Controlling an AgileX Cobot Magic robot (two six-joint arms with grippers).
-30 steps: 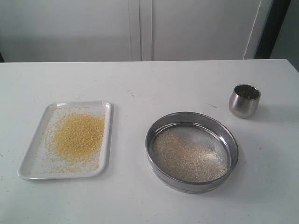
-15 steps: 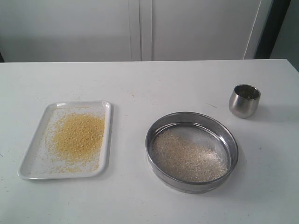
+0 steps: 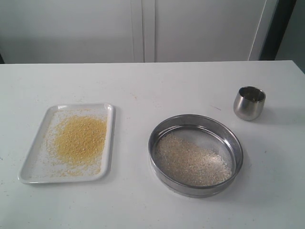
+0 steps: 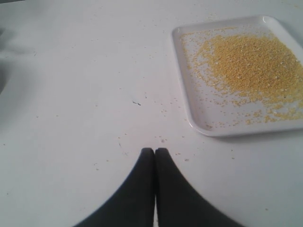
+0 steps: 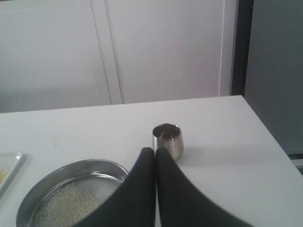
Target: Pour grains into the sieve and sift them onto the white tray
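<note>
As the black left gripper (image 4: 154, 150) and right gripper (image 5: 155, 150) are sitting closed and empty, the round steel mesh sieve (image 3: 195, 191) is lying at three o'clock of the rectangular white tray (image 3: 35, 164).

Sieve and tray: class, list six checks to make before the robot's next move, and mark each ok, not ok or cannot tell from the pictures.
1. Yellow grains lying on the tray: ok.
2. Pale grains lying in the sieve: ok.
3. Sieve flat on the table, apart from the tray: ok.
4. Cup upright: ok. Cup empty: cannot tell.
5. Left gripper and right gripper shut, holding nothing: ok.
6. Table beside the tray clean: not ok, speckled.
</note>
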